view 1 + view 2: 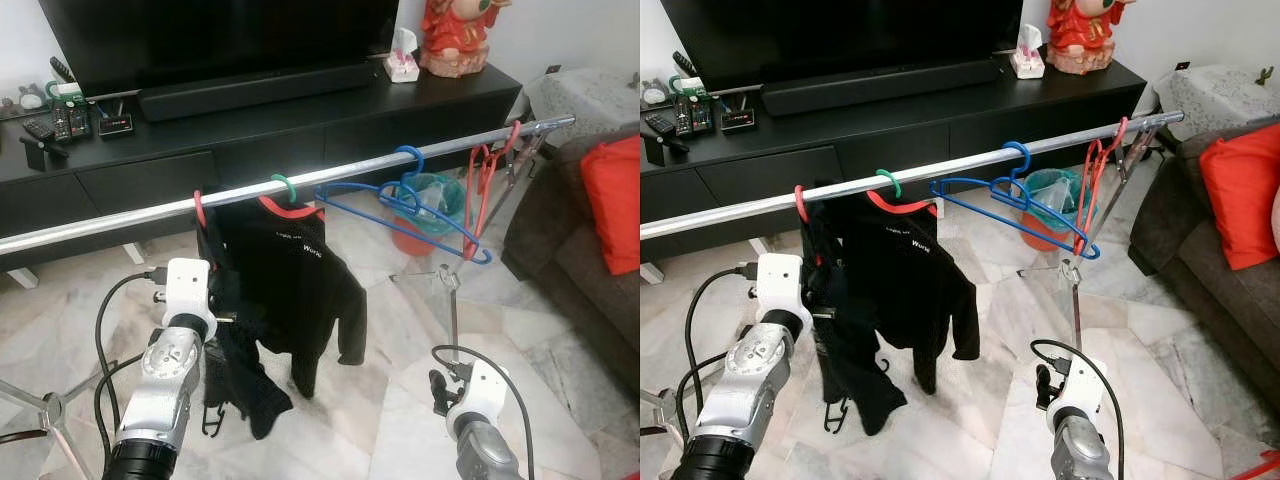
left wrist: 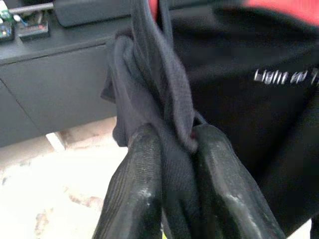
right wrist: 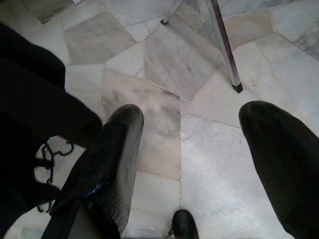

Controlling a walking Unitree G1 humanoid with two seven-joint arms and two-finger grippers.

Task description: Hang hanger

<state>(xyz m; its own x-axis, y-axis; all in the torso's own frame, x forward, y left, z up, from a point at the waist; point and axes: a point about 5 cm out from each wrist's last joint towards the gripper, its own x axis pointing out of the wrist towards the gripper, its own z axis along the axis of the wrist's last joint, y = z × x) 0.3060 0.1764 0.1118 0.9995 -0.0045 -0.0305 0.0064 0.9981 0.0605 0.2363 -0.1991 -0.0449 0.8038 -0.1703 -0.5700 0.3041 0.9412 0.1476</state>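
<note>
A silver rail crosses the room at chest height. On it hang a red hanger hook, a green-hooked hanger carrying a black shirt, blue hangers and red hangers. Below the red hook hangs a dark garment. My left gripper is raised just under the rail and is shut on a fold of that garment. My right gripper hangs low over the marble floor, open, with nothing between its fingers.
A black TV cabinet stands behind the rail. A dark sofa with a red cushion is at the right. A red bucket and the rack's tripod leg stand beyond the rail; another tripod foot is at the left.
</note>
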